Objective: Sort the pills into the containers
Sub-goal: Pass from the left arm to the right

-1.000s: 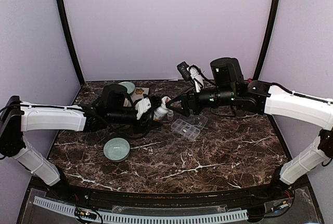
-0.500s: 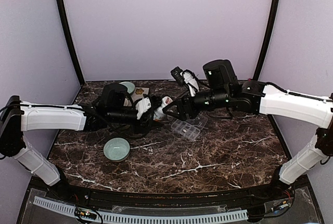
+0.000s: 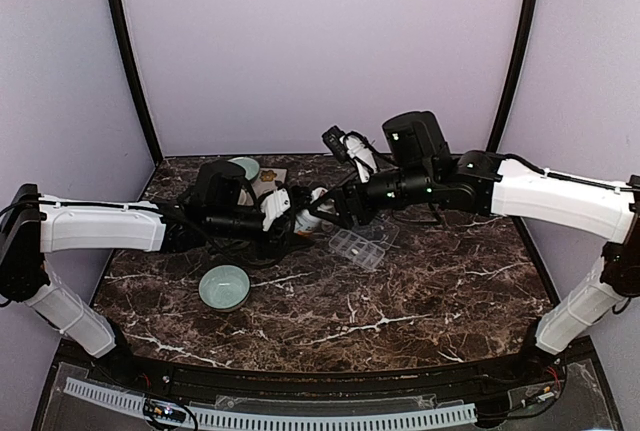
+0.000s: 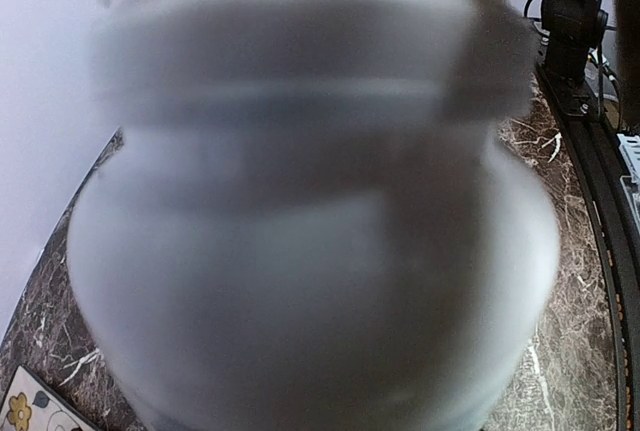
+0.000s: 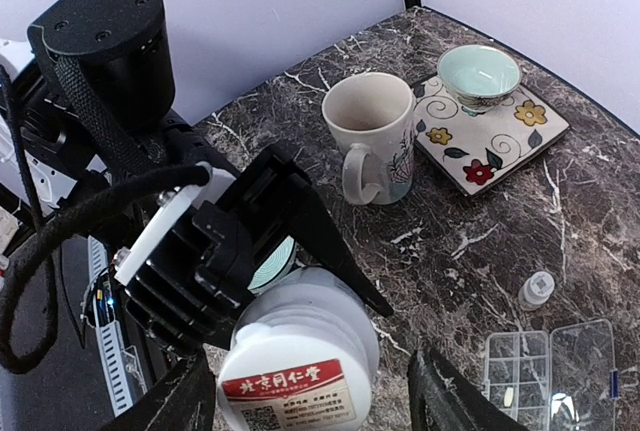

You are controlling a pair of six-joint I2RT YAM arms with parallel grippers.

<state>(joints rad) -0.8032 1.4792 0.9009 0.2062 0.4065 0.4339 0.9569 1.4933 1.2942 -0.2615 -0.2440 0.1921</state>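
Observation:
My left gripper is shut on a white pill bottle and holds it tilted, cap end up, above the table. In the right wrist view the bottle shows a red label on its end, with the left gripper's black fingers clamped on its body. My right gripper is open, one finger on each side of the bottle's labelled end; in the top view it is right at the bottle. The clear pill organiser lies open on the table below, also seen in the right wrist view. The bottle fills the left wrist view.
A pale green bowl sits near the left arm. At the back left stand a mug and a flowered plate bearing a second green bowl. A small white-capped bottle stands beside the organiser.
My right gripper has moved left and closed in on the bottle's end. The left arm and the bottle have stayed still.

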